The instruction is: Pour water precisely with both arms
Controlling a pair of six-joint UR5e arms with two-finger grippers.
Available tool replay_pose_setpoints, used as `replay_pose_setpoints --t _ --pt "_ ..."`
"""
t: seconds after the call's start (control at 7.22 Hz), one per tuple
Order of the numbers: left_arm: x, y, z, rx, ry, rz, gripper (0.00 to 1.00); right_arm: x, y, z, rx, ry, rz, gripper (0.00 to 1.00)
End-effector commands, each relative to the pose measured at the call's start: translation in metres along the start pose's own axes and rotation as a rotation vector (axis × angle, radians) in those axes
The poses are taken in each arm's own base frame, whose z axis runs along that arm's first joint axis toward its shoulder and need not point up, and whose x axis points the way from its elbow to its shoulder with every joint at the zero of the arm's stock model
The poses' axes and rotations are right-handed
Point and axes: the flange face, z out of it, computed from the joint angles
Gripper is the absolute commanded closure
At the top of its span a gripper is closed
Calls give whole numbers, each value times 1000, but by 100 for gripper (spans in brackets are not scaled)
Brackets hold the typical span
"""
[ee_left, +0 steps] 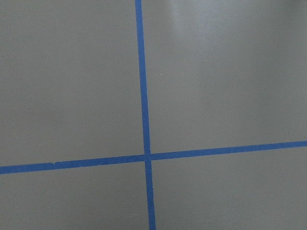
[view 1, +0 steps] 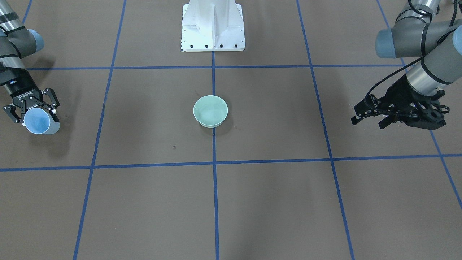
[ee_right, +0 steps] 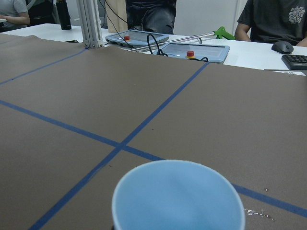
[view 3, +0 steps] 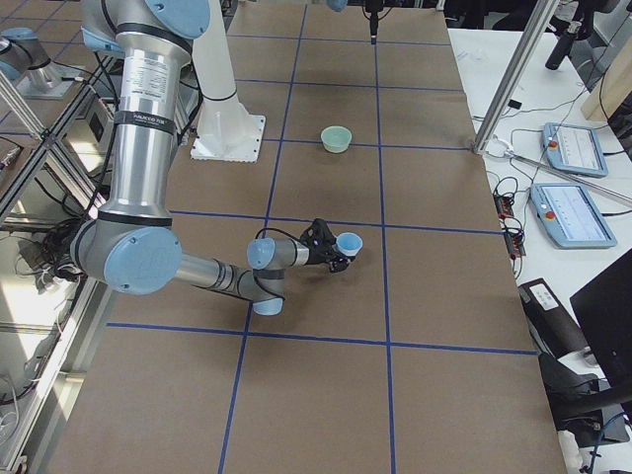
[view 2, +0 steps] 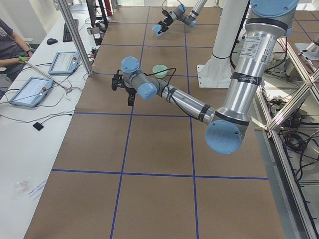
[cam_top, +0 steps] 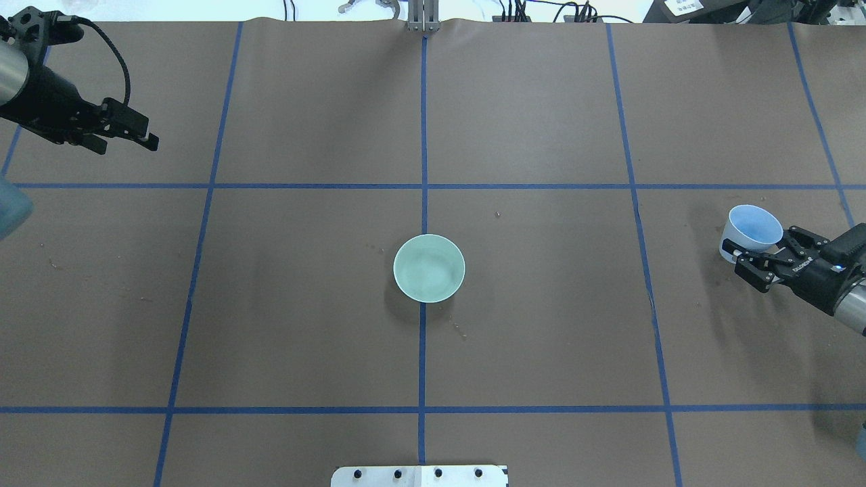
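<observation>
The blue cup [ee_right: 177, 196], clamped in the right end effector [cam_top: 752, 251], hangs at the table's [cam_top: 541, 338] side, well apart from the green bowl [cam_top: 429, 268], probably about to be set down; water indiscernible. Left end effector [view 1: 369, 121] spread, empty.

Two robot arms work over one tabletop [view 1: 274, 202]: the left arm [view 1: 429, 72] and the right arm [view 1: 14, 39]. Two tools: the left tool [view 1: 368, 122] and the right tool [view 1: 34, 113]. One blue cup [view 1: 38, 122]. One green bowl [view 1: 210, 111]. One white pedestal [view 1: 213, 27].
</observation>
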Motion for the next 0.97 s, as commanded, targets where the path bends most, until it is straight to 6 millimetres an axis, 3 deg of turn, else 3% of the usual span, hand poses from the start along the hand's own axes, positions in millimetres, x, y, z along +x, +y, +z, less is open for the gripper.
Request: replay_pose_setpoints --t 0.0,0.83 --pt "-1 2 -1 1 -1 0 1 3 5 0 -9 4 -4 90" --pt "-2 2 0 0 -2 -1 1 15 17 -11 -1 -13 2 54"
